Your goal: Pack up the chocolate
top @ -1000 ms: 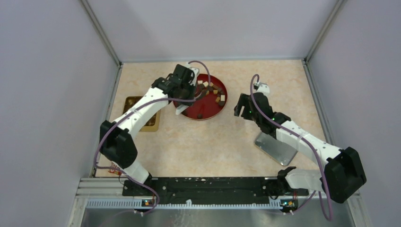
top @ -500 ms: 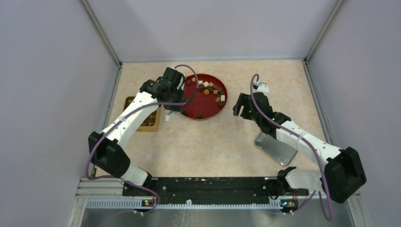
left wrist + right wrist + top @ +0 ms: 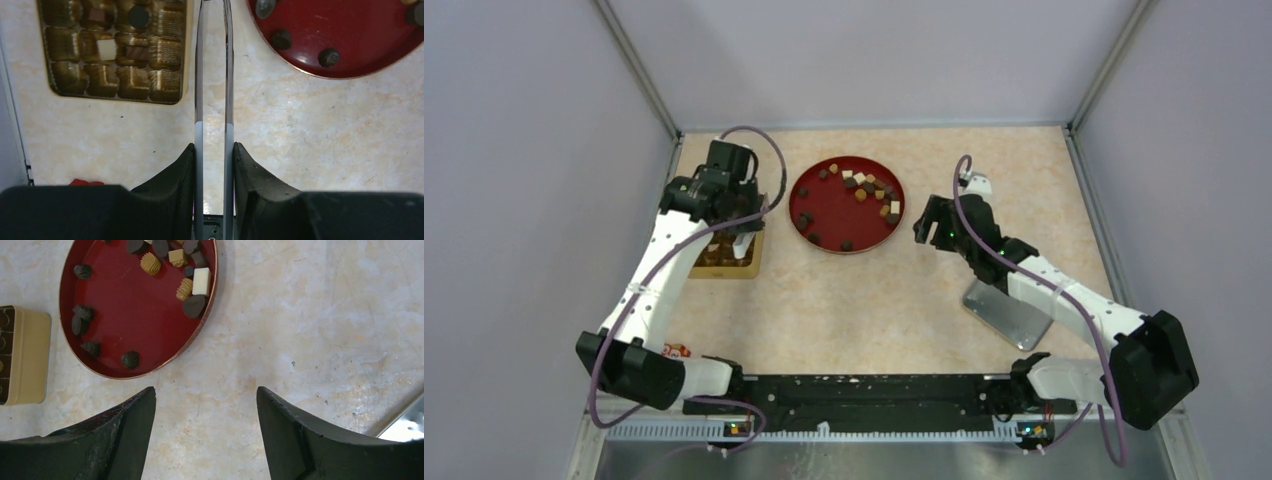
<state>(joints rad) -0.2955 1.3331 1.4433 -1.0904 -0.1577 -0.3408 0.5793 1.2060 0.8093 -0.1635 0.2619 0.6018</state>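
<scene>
Several small chocolates (image 3: 867, 189), dark brown, tan and cream-white, lie on a round red plate (image 3: 824, 238); they also show in the right wrist view (image 3: 192, 285). A gold compartment tray (image 3: 746, 268) left of the plate holds a few pieces, among them a white one (image 3: 106, 48). My left gripper (image 3: 736, 222) hangs over the tray's right edge, shut on thin grey tongs (image 3: 214, 90) whose tips run out of the top of the left wrist view. My right gripper (image 3: 932, 226) is open and empty, just right of the plate.
A silvery flat tin piece (image 3: 1009, 312) lies on the table under my right forearm. A small red scrap (image 3: 674, 350) lies near the left arm's base. Grey walls close in the table on the left, back and right.
My left arm has swung left with the tongs, from over the red plate to over the gold tray. The right arm has not moved.
</scene>
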